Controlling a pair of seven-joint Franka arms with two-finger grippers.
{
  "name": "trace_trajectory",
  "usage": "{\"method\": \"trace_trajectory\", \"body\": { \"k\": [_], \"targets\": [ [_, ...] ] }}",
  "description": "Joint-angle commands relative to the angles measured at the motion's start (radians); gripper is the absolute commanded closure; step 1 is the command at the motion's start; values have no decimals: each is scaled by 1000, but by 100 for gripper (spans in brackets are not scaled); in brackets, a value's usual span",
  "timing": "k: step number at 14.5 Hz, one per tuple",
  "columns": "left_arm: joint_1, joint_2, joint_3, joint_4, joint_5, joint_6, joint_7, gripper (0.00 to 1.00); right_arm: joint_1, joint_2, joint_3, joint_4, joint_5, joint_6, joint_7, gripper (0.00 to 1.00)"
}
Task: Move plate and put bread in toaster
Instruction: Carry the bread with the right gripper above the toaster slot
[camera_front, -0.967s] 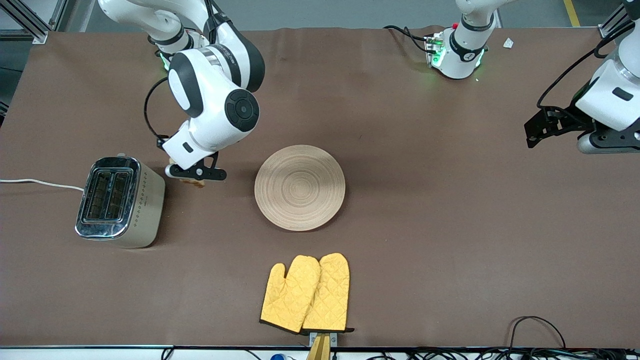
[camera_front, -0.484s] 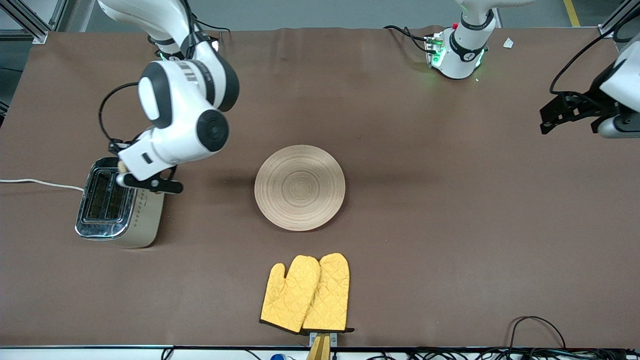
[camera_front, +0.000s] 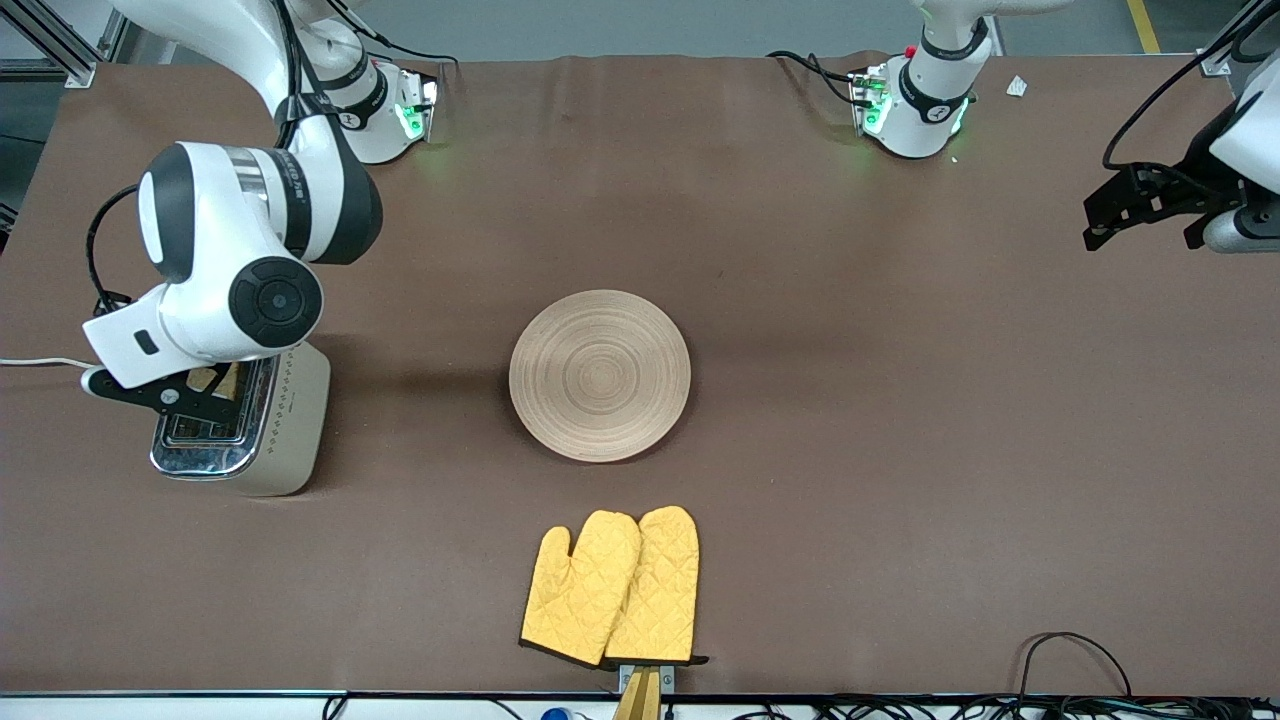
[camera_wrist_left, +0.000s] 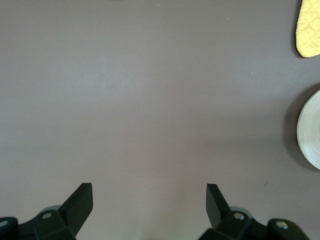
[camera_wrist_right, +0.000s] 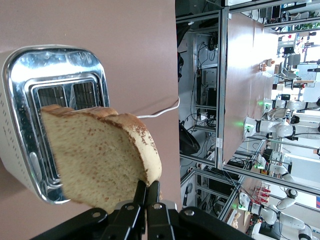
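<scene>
I see my right gripper (camera_front: 205, 385) up in the air over the toaster (camera_front: 290, 430), its fingers (camera_wrist_right: 141, 192) pressed together on one edge of the bread (camera_wrist_right: 97, 157). The pale slice stands out from the fingertips, tilted, directly above the chrome top and the two slots; it is not in a slot yet. In the front view only a small tan piece of the bread (camera_front: 222, 378) shows under the wrist. The cream toaster (camera_wrist_right: 20, 125) sits at the right arm's end of the table, its white cord (camera_front: 35, 362) trailing toward the table edge.

My left gripper (camera_wrist_left: 149, 200) waits over bare brown table at the left arm's end, fingers (camera_wrist_left: 80, 200) spread wide apart and holding nothing. The wooden plate (camera_front: 599, 375) lies flat mid-table, well apart from both grippers. A pair of yellow oven mitts (camera_front: 612, 587) lies nearer the front camera than the plate.
</scene>
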Motion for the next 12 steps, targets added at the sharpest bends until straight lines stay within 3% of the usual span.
{"method": "trace_trajectory", "body": {
  "k": [1, 12],
  "targets": [
    [-12, -35, 3, -25, -7, -11, -5, 0, -25, 48, 15, 23, -33, 0, 3, 100],
    [-9, -22, 2, -13, -6, -16, 13, 0, -75, 86, 15, 15, -29, 69, 19, 100]
  ]
}}
